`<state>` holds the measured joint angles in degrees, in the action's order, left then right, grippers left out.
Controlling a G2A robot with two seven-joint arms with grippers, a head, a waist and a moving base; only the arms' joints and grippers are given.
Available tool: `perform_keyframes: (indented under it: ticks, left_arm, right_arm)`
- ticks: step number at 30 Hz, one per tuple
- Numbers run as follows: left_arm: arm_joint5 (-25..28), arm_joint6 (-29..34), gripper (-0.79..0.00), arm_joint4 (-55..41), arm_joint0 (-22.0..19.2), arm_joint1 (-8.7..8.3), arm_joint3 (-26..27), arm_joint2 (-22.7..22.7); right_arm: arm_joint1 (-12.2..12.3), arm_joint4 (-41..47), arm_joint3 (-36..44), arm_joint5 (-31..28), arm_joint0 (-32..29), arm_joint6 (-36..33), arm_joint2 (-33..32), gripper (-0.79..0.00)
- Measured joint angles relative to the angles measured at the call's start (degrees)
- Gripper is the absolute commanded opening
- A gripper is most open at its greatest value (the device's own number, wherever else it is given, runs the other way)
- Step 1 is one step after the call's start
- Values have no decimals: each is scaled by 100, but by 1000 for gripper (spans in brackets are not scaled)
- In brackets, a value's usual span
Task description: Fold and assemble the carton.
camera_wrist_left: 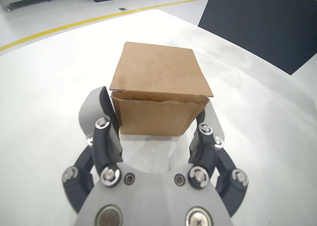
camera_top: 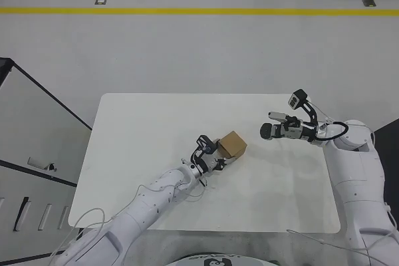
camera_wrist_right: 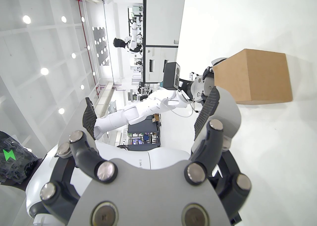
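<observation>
We see brown carton (camera_wrist_left: 158,83) on desk (camera_wrist_left: 49,75), one end between jaws of L gripper (camera_wrist_left: 154,105), R gripper (camera_wrist_right: 151,98) spread wide, well apart from carton

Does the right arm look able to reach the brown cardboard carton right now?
Probably yes: the open right gripper faces the brown cardboard carton with only white table between; the left gripper straddles its far side.

Carton (camera_top: 232,144): 1, brown cardboard.
Table (camera_top: 133,133): 1, white, beneath the carton.
Grippers: 2. Left gripper (camera_top: 219,160) straddling the carton; right gripper (camera_top: 263,131) well apart from the carton.
Cabinet (camera_top: 26,126): 1, grey, far from the carton.
</observation>
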<state>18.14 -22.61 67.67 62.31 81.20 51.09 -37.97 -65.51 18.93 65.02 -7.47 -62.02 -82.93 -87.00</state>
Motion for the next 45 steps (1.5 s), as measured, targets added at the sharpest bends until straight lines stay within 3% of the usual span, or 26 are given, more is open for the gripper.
perform_keyframes:
  ticks: [6,12,22,26,36,39,45]
  left_arm:
    - [66,-78,-785,142,19,-54,147,-155]
    - [486,-2,-785,485,129,-253,644,-463]
    - [1884,1017,-785,783,864,-836,2495,-1549]
    - [1909,1344,-785,867,1103,-948,3196,-1867]
    - [1912,1341,-785,913,1079,-951,3198,-1854]
    - [2009,1406,-785,1207,1085,-1023,3753,-2066]
    - [2930,2024,-785,963,1257,-1246,5169,-2887]
  right_arm:
    - [0,0,0,0,0,0,0,0]
    - [0,0,0,0,0,0,0,0]
    - [0,0,0,0,0,0,0,0]
    - [0,0,0,0,0,0,0,0]
    - [0,0,0,0,0,0,0,0]
    - [0,0,0,0,0,0,0,0]
    - [0,0,0,0,0,0,0,0]
